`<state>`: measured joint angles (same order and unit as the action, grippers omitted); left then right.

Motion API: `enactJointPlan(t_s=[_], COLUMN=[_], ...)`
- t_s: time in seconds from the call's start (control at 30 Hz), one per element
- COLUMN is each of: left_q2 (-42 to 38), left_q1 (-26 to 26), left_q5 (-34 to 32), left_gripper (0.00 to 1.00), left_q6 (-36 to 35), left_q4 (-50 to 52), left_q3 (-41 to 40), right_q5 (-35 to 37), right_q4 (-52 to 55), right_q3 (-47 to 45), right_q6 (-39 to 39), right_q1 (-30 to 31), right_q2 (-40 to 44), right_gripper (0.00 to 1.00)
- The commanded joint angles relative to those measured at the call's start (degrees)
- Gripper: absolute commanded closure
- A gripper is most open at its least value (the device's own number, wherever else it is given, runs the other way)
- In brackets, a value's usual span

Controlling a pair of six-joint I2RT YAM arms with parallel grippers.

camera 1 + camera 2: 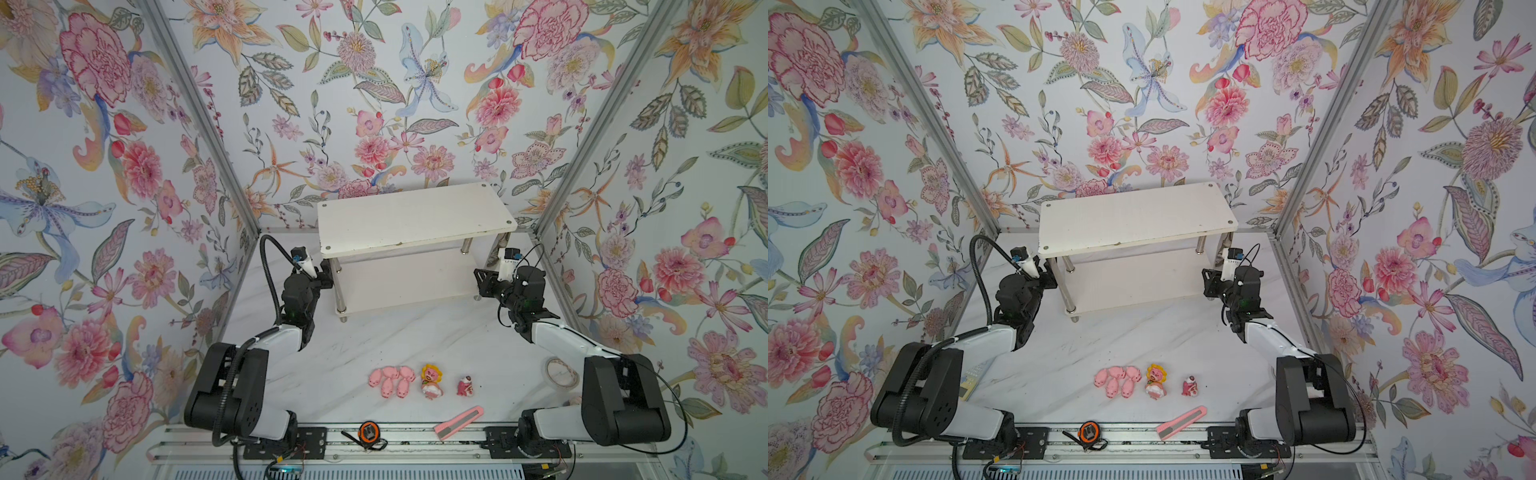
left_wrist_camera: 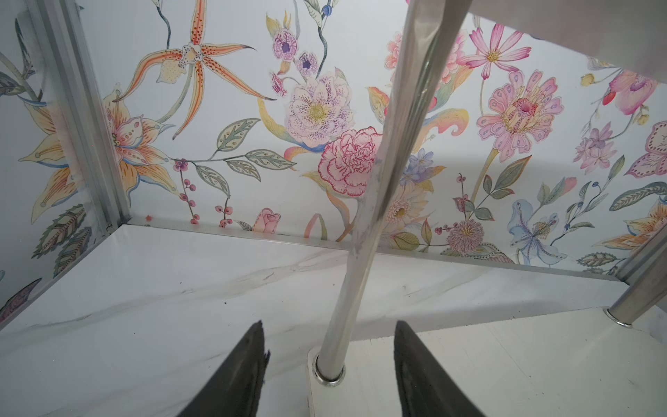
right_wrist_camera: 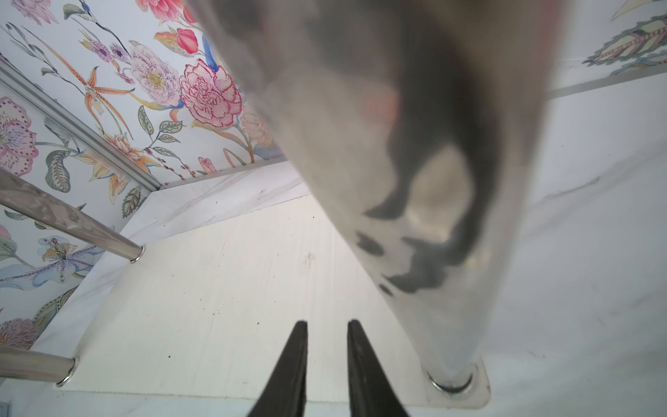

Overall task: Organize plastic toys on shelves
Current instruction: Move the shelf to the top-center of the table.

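Orange-black tape measure (image 1: pixel 368 432) and pink bar (image 1: pixel 459 422) lie at the near edge. Just beyond them, five pigs (image 1: pixel 391 380), a yellow-maned figurine (image 1: pixel 431 380) and a red-pink figurine (image 1: pixel 465 386) stand on the table (image 1: pixel 374 345), well apart from the shelves (image 1: pixel 415 216) at the far end. Both arms reach far, elbows folded. The left gripper (image 2: pixel 328 325) faces the rack's far-left chrome leg (image 2: pixel 379 180), fingers parted and not touching it. The right gripper (image 3: pixel 327 323), at the rack's right end, shows a narrow empty gap over the lower board (image 3: pixel 216 289).
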<state>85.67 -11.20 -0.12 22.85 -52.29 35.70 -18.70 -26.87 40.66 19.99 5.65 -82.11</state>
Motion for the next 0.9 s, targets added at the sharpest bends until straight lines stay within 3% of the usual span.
enactJointPlan(t_s=[0.0, 0.27, 0.53, 0.7, 0.87], left_q2=[3.28, 12.22, 14.80, 12.24, 4.78], left_q1=[-0.79, -0.75, -0.81, -0.80, -0.80], left_q5=[1.17, 1.96, 1.44, 1.57, -1.38], left_gripper=[0.40, 0.41, 0.38, 0.37, 0.37], left_q6=[0.48, 0.62, -0.09, 1.13, 0.82], left_q4=[-2.90, -4.18, -3.03, -2.97, -2.82], left_q3=[4.32, 11.33, 14.66, 12.45, 4.95], right_q5=[-4.55, -6.86, -5.42, 2.72, 12.62], right_q4=[-3.01, -4.10, 1.43, 11.84, 20.41], right_q3=[3.29, 5.48, 4.10, 2.18, 0.10], right_q6=[2.22, 3.39, 1.42, -3.53, -8.81], right_q1=[-0.29, -0.20, 0.82, 4.35, 10.63], right_q2=[-3.80, -7.99, -3.44, 3.89, 11.63], right_gripper=[0.78, 0.77, 0.72, 0.70, 0.69])
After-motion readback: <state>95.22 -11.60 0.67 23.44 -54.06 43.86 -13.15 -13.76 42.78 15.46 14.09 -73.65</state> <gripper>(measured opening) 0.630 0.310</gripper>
